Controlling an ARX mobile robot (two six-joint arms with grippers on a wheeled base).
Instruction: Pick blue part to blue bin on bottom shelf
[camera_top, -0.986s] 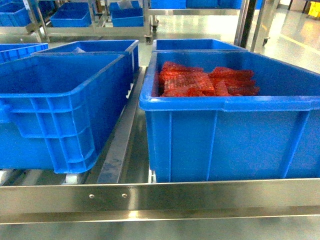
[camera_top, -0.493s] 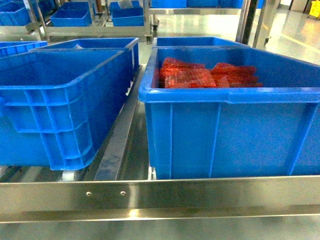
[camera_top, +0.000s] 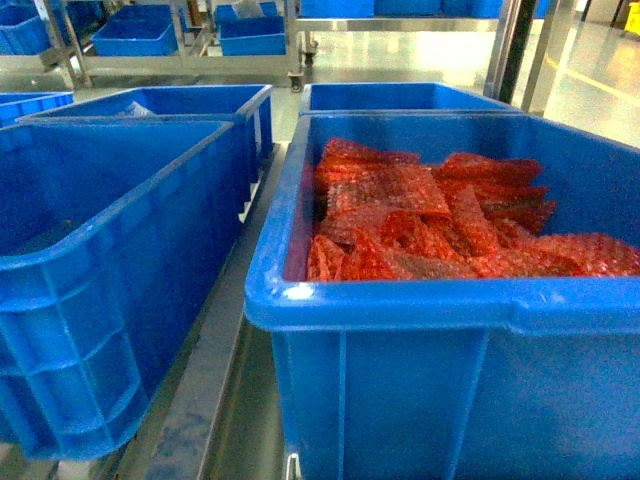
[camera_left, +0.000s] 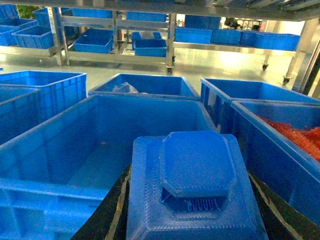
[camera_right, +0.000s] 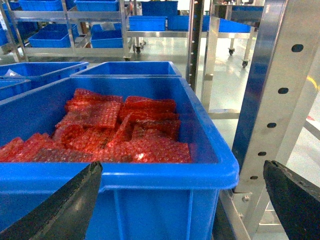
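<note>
Blue part (camera_left: 192, 192) sat gripped in left fingers in front of the empty blue bin (camera_left: 100, 150), seemingly poised for the drop, beside the bin of red bubble-wrap packets (camera_top: 440, 225); right fingers (camera_right: 180, 200) hung spread, empty.

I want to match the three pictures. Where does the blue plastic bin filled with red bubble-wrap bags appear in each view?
Head: the blue plastic bin of red bubble-wrap bags fills the right and centre.
Left wrist: only its left wall and some red bags show at the right edge.
Right wrist: it fills the left and centre, beside a perforated steel upright.
Shared landmark: the empty blue bin behind it.
</note>
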